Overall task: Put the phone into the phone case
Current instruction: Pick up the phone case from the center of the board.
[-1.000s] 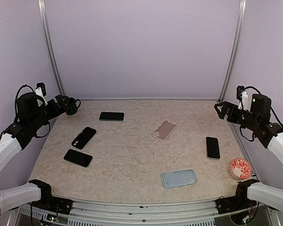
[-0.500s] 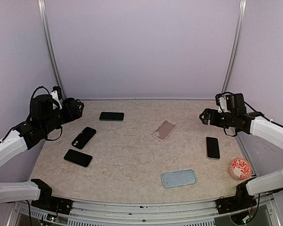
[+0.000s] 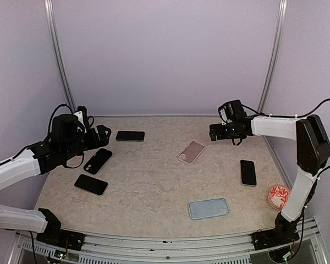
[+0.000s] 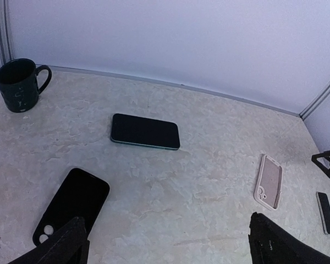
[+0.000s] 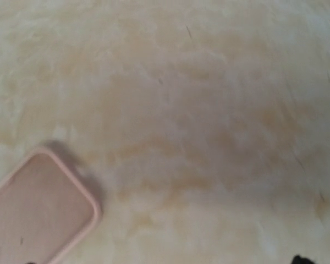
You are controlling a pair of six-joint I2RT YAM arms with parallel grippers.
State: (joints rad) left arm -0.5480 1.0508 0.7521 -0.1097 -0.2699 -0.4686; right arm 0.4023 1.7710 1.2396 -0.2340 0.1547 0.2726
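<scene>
The pink phone case (image 3: 191, 152) is lying flat and open-side up on the marbled table (image 3: 154, 187), right of centre in the top view, its long axis running diagonally from lower left to upper right, with the camera cut-out at the lower-left end. In the left wrist view it is sitting at the right, nearly upright in the frame, cut-out nearest the camera. In the blurred right wrist view only one rounded corner is showing at the lower left.

A dark phone (image 3: 130, 136) is lying screen-up toward the upper left of the top view, its long axis running left to right, well apart from the case.

The left gripper (image 3: 102, 136) is hovering just left of that phone with its fingers (image 4: 63, 248) spread wide and holding nothing. The right gripper (image 3: 215, 132) is hanging above the table, up and right of the case, jaws standing wide and empty.

A black case (image 3: 98, 160) is lying diagonally below the left gripper.
</scene>
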